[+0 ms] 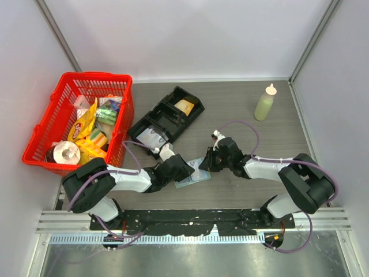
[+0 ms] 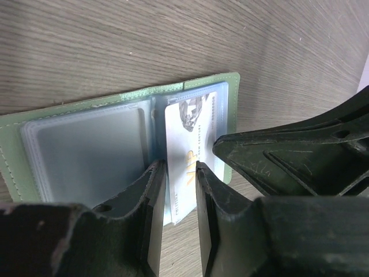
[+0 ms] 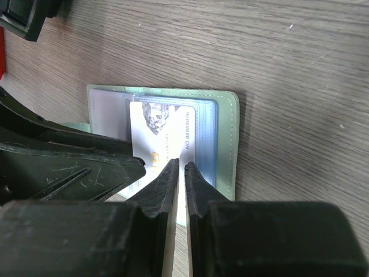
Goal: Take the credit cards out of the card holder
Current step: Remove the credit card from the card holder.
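Left gripper [image 2: 179, 168] hovers part-open over the card's [image 2: 191, 135] near end, gripping nothing. Right gripper [image 3: 180, 166], nearly closed, rests beside it. The card holder [image 2: 86, 144] lies open on the table [image 2: 173, 46], the card only partly out.

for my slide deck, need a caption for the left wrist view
Left gripper poised over a pale card sticking out of the open green card holder

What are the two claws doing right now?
Left claw: open a bit, over the card.
Right claw: almost closed, at the holder; whether it grips anything cannot be told.
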